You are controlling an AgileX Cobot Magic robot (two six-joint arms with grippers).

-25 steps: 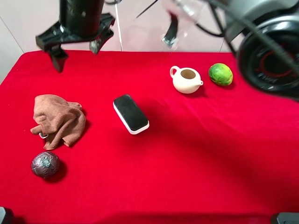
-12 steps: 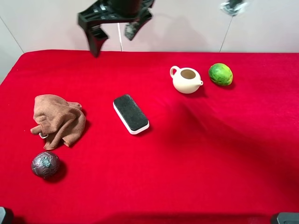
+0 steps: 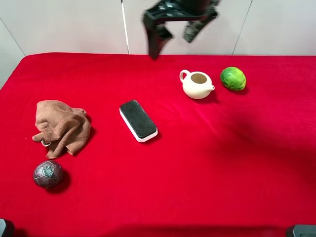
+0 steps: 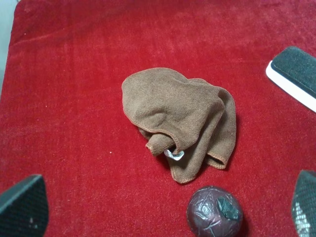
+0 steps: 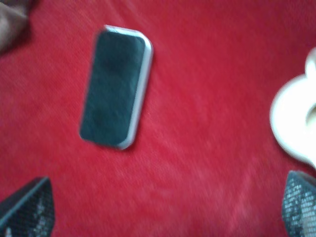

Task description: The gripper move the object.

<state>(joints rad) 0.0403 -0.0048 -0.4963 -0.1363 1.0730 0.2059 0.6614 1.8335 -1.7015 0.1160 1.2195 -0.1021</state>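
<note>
A black eraser with a white base [image 3: 138, 120] lies on the red cloth [image 3: 207, 163] left of centre; it also shows in the right wrist view [image 5: 116, 89]. A cream teapot [image 3: 197, 84] and a green lime [image 3: 233, 78] sit at the back right. A crumpled brown rag [image 3: 61, 127] and a dark purple ball [image 3: 48, 174] lie at the left. My right gripper [image 3: 173, 39] hangs open and empty high over the back edge, between eraser and teapot. My left gripper [image 4: 163, 210] is open above the rag [image 4: 180, 116] and ball [image 4: 214, 215]; it does not show in the high view.
The red cloth ends at a white wall [image 3: 69, 24] at the back. Dark arm bases sit at the front corners [image 3: 301, 230]. The teapot's rim [image 5: 296, 123] is at the edge of the right wrist view.
My right gripper has swept from the back left to the back centre, staying open and high. The arm's bulk has left the right of the view. No object has moved.
</note>
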